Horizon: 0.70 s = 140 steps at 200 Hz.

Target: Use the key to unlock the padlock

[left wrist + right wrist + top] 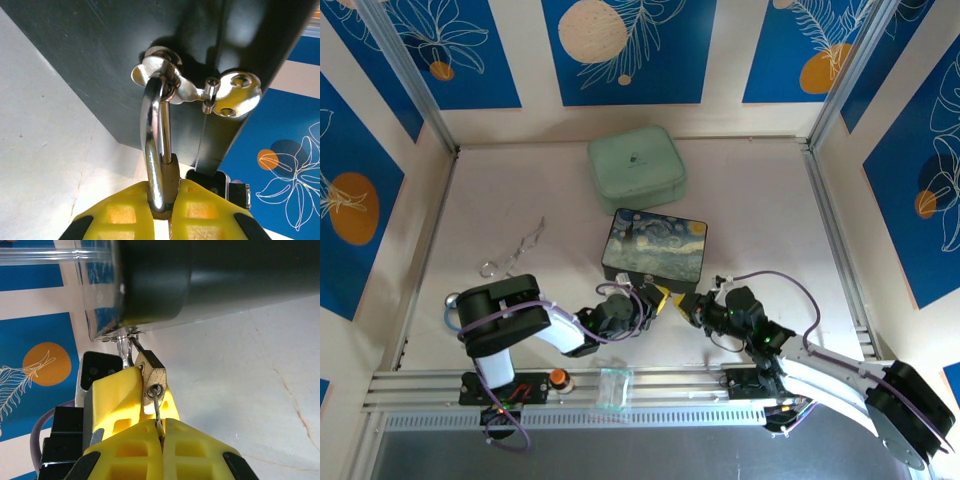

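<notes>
Up against the box (pixel 655 245) front, key (pixel 158 411) in padlock (pixel 153 382)
My left gripper (pixel 162 199) is clamped on the padlock at the latch (pixel 200 92); right gripper (pixel 161 429) pinches the key tight.

Brassy padlock (pixel 154 382), glossy metal shackle (pixel 154 150), metal key (pixel 158 412)

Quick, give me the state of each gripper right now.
Left gripper: closed, holding the padlock.
Right gripper: closed, pinching the key, whose tip sits in the padlock's keyhole.
</notes>
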Tool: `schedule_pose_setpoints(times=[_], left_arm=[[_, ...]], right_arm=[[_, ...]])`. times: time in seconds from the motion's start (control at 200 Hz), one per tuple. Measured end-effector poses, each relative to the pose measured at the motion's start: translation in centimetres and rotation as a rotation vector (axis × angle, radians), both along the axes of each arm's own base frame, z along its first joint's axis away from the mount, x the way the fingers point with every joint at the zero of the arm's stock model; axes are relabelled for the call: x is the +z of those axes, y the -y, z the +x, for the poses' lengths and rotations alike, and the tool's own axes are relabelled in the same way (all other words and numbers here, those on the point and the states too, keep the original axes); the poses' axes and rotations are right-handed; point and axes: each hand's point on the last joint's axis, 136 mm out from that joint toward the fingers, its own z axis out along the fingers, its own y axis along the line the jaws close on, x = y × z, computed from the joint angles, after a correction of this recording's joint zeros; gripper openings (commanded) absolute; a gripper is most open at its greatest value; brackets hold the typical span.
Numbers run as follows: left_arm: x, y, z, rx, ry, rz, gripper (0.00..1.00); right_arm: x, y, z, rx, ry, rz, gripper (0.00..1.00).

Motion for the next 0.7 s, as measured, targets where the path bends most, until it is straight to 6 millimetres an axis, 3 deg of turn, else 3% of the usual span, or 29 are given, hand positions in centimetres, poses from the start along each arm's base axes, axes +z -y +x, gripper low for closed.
schedule_pose_setpoints(times=[0.49, 0.7], left_arm=[[0.1, 0.1, 0.1, 0.005, 0.003, -0.005, 0.0], [1.0, 0.3, 0.3, 0.008, 0.018, -0.044, 0.0]], right_arm=[[-0.2, 0.1, 0.7, 0.007, -0.019, 0.021, 0.0], [0.8, 0.8, 1.2, 0.024, -0.005, 0.063, 0.0]])
